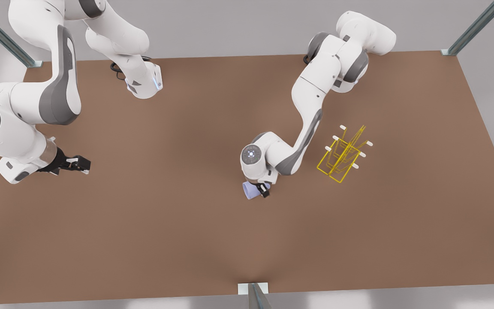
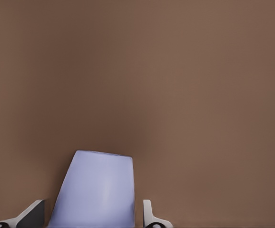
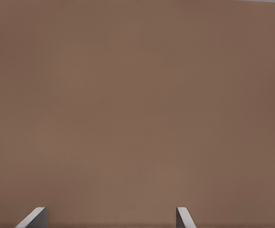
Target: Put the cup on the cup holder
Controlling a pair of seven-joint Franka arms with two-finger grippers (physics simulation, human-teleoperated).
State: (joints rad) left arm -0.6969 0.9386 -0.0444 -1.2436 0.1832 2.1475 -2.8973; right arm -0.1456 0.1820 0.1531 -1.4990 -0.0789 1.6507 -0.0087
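The lavender-blue cup (image 1: 250, 191) is tilted near the table's middle, with my left gripper (image 1: 259, 189) shut on it. In the left wrist view the cup (image 2: 95, 190) sits between the two fingertips (image 2: 33, 214), its narrow end pointing away from the camera. The yellow wire cup holder (image 1: 344, 151) with white-tipped pegs stands on the table toward the front view's right of the cup, clear of the arm. My right gripper (image 1: 85, 165) waits at the front view's far left, open and with nothing in it; its fingertips (image 3: 37, 216) hang over bare table.
The brown table (image 1: 165, 223) spreads wide around both arms. Metal frame posts stand at the back corners (image 1: 474, 28) and at the middle of the front edge (image 1: 255, 296). The arm bases sit along the back edge.
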